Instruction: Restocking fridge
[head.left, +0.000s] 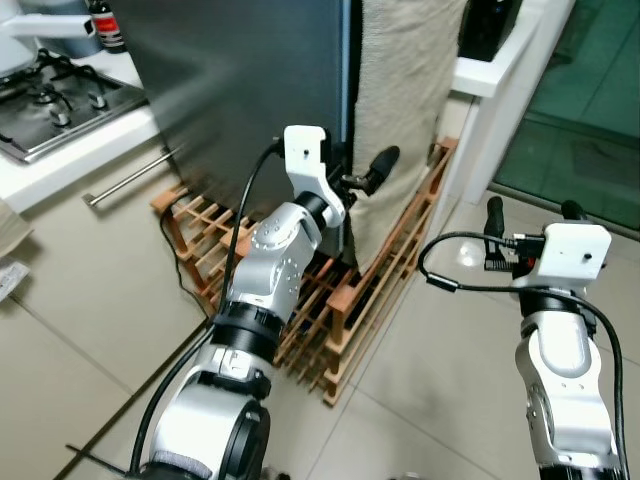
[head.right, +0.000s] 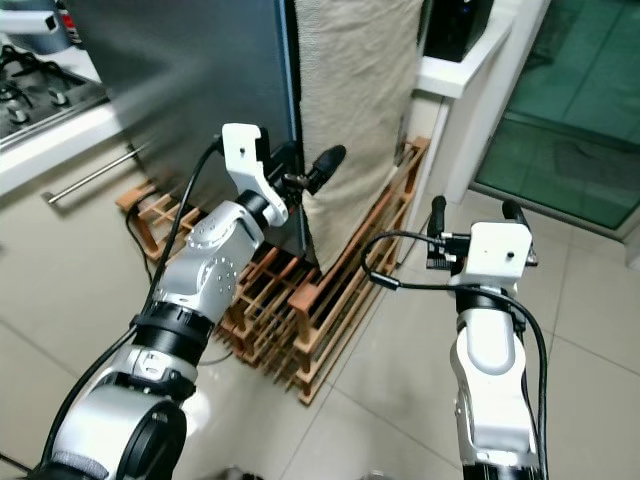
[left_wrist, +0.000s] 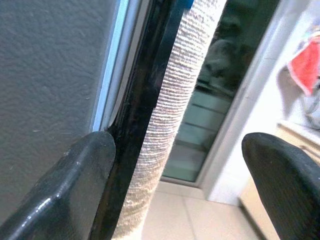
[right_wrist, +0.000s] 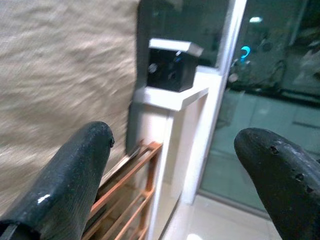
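Two silver arms face the tall dark fridge (head.left: 250, 90), which stands upright against the kitchen wall, its long axis vertical and its door edge turned toward me, apparently closed or barely ajar; I cannot tell which. I judge the restocking to be at its very start: nothing to stock is in either hand, the door has yet to swing open, and every item remains to be fetched and shelved. A beige cloth (head.left: 405, 100) hangs down the fridge's side, just beside the door's edge, and a wooden rack (head.left: 350, 300) lies on the tiled floor (head.left: 80, 330) at the base. To my left runs a white surface (head.left: 85, 140) with a gas hob (head.left: 50, 105) set in it, and a long drawer handle (head.left: 130, 178) below. My left gripper (head.left: 362, 178) is raised to the door's vertical edge, its fingers (left_wrist: 75, 185) spread wide with one pad against the dark seam between door panel and cloth, gripping nothing yet. My right gripper (head.left: 528, 210) hovers well apart from the fridge, out over the floor near a glass door (head.left: 590, 110), its fingers (right_wrist: 75, 170) also wide open and empty. A small black box (right_wrist: 170, 70) sits on a white ledge beyond it.
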